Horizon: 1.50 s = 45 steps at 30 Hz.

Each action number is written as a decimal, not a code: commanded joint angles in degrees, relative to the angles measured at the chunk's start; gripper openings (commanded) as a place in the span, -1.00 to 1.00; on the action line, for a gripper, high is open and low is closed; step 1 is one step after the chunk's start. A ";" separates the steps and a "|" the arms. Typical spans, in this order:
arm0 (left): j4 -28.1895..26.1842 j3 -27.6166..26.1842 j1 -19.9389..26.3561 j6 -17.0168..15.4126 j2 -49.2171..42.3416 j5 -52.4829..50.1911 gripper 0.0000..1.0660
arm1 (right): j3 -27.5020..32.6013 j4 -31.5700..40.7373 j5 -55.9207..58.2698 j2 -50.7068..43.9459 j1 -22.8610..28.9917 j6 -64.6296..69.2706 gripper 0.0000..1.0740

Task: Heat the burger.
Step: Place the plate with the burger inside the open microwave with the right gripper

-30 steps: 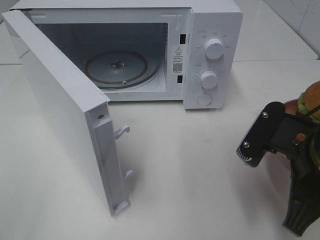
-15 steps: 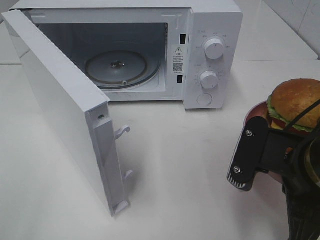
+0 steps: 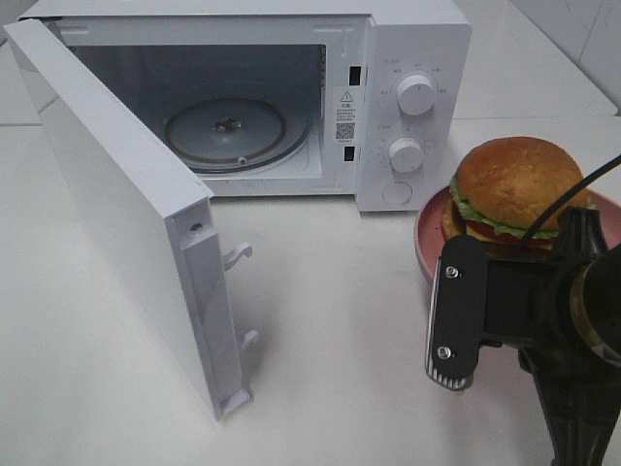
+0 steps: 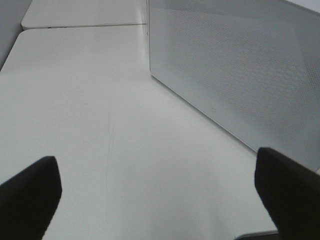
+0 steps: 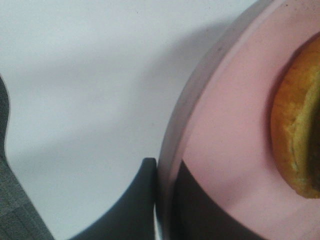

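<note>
The burger [image 3: 519, 184], with a glossy brown bun, green lettuce and cheese, sits on a round pink plate [image 3: 432, 238] to the right of the microwave [image 3: 417, 49]. My right gripper [image 5: 161, 200] is shut on the plate's rim [image 5: 172, 150], one finger outside it and one inside. The burger's bun edge [image 5: 297, 135] shows further in on the plate. In the exterior view my right arm's black wrist mount [image 3: 461, 311] hides the grip. My left gripper [image 4: 160, 200] is open and holds nothing. It hovers high over the table beside the outer face of the microwave door [image 4: 240, 75].
The microwave door [image 3: 116, 214] swings open toward the front left, with its latch hooks [image 3: 238, 257] sticking out. The glass turntable [image 3: 228, 131] lies bare inside the cavity. Two dials [image 3: 415, 94] and a button are on the right panel. White tabletop [image 3: 340, 320] lies in front.
My right arm has moved left with the plate, bringing the burger from the right edge of the view to beside the microwave's control panel. The left gripper stays open.
</note>
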 commanded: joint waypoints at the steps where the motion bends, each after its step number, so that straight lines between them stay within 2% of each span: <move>1: -0.40 0.17 -0.11 -0.06 -0.97 -0.52 0.83 | -0.06 -3.27 -1.89 -0.46 0.23 -2.46 -1.00; 12: -0.40 0.17 -0.11 -0.06 -0.97 -0.52 0.83 | -0.06 -3.32 -4.76 -0.46 0.23 -7.68 -1.00; 18: -0.40 0.17 -0.11 -0.06 -0.97 -0.52 0.83 | -0.06 -3.38 -4.87 -0.46 0.23 -17.30 -1.00; 24: -0.40 0.17 -0.11 -0.06 -0.97 -0.52 0.83 | -0.06 -3.32 -5.04 -0.46 0.23 -17.88 -1.00; 35: -0.40 0.17 -0.11 -0.06 -0.97 -0.52 0.83 | -0.06 -3.15 -9.80 -0.46 0.00 -29.39 -1.00; 45: -0.40 0.17 -0.11 -0.06 -0.97 -0.52 0.83 | -0.06 -2.29 -17.07 -0.46 0.00 -32.60 -1.00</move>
